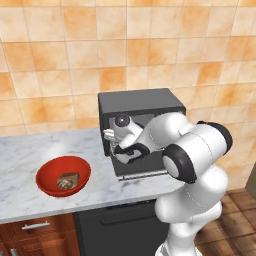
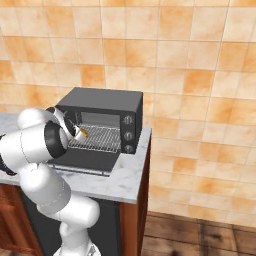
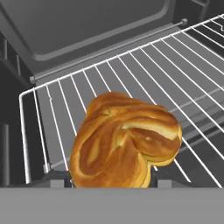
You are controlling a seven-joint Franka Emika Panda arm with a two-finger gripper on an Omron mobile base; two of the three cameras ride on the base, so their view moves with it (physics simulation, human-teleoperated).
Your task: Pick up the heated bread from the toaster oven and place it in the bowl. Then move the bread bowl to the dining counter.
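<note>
Bread point(image 3: 124, 142) sits between our fingertips point(image 3: 59, 177), which close on its sides, just above the wire rack point(image 3: 175, 70) inside the oven point(image 1: 137, 102); our gripper point(image 2: 80, 132) reaches into the open front; the bowl point(image 1: 47, 172), on the counter point(image 1: 25, 150) left of the oven, holds a darker lump point(image 1: 67, 180).

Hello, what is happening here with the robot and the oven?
The white arm has its gripper at the open toaster oven, with the golden heated bread between its finger tips, over the wire rack. Whether the bread is lifted cannot be told. The red bowl waits beside the oven on the marble counter, holding a darker bread lump.
</note>
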